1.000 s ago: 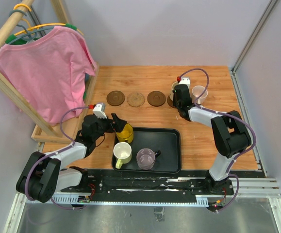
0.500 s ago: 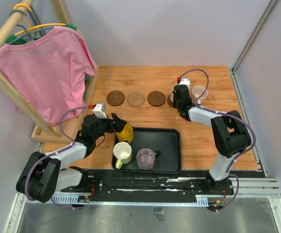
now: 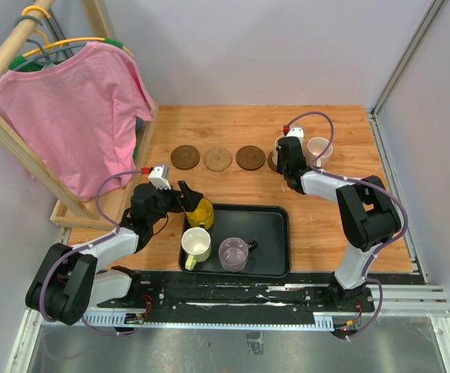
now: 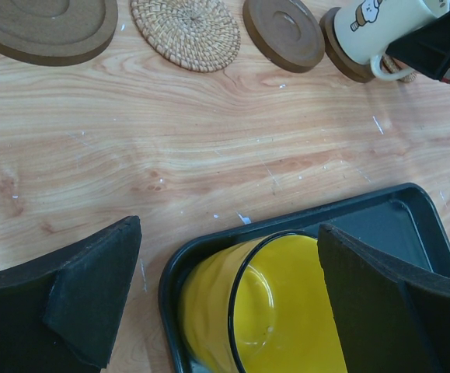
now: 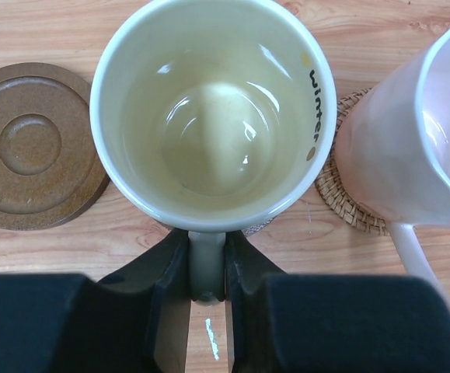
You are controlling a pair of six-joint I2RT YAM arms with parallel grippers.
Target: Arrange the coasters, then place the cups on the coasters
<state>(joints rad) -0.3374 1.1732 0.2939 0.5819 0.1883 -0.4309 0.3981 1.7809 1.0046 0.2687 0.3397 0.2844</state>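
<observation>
My right gripper is shut on the handle of a cream cup, which stands on a dark brown coaster. Beside it, a pale pink cup sits on a tan woven coaster. To the left lie three bare coasters: dark brown, tan woven and dark brown. My left gripper is open, one finger over and the other beside the yellow cup in the far left corner of the black tray. The tray also holds a white cup and a grey-purple cup.
A wooden rack with a pink shirt on hangers stands at the left edge of the table. Grey walls close in the back and right sides. The tray's right end holds nothing.
</observation>
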